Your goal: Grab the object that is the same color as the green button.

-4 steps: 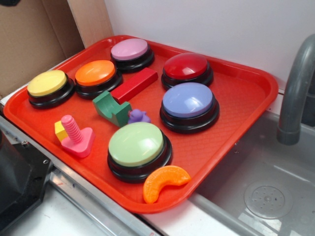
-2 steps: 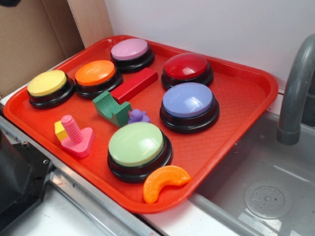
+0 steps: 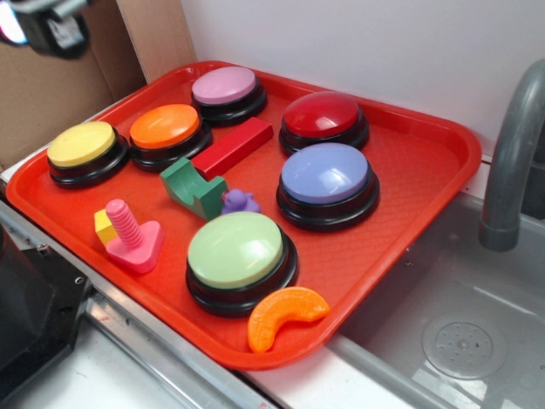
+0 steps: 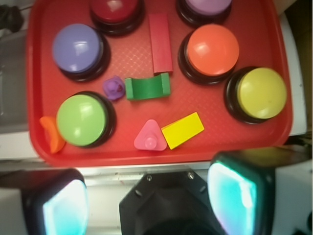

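Red tray point(image 4: 281, 58), green block point(image 4: 147, 88) lying crosswise — notch toward red bar point(image 4: 161, 43).

Oblique side view; overhead wrist view

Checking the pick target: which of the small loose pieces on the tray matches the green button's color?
The green wedge block with the rounded notch, between the red bar and the purple figure; no other loose piece is green.

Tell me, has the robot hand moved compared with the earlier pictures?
Yes. The hand now shows at the top left of the exterior view, above the yellow button and before the cardboard; earlier only its dark tip showed.
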### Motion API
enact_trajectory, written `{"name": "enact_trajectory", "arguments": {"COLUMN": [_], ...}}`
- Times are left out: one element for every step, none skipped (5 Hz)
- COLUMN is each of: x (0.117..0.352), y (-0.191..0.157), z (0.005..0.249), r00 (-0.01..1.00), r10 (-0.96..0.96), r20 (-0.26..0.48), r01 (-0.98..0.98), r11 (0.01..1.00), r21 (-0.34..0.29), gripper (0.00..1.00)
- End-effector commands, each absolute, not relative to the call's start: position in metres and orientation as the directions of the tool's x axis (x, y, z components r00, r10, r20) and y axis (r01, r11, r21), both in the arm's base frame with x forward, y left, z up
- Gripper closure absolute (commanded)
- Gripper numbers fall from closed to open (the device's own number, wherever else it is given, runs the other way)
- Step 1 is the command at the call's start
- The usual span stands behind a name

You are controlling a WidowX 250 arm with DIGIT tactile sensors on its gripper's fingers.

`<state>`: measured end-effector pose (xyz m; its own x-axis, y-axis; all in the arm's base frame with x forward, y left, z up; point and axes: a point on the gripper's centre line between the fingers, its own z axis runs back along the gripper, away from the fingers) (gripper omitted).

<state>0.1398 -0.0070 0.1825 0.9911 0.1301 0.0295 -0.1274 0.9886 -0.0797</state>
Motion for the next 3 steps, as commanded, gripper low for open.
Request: {"name": "enact_trajectory", "arguments": {"x": [0.166, 0.176, 0.183], "y": [0.011, 0.016, 0.020], "z": [0.131, 0.104, 0.085], "r00": [0.948, 0.927, 0.908], "r10": [0.310, 0.363, 0.408], "r20": [0.069, 0.091, 0.096], "r01": [-0.301, -0.348, -0.391], "r11": [0.946, 0.925, 0.907], "r21": [-0.120, -0.150, -0.158], "gripper": [0.00, 0.00, 0.00]}}
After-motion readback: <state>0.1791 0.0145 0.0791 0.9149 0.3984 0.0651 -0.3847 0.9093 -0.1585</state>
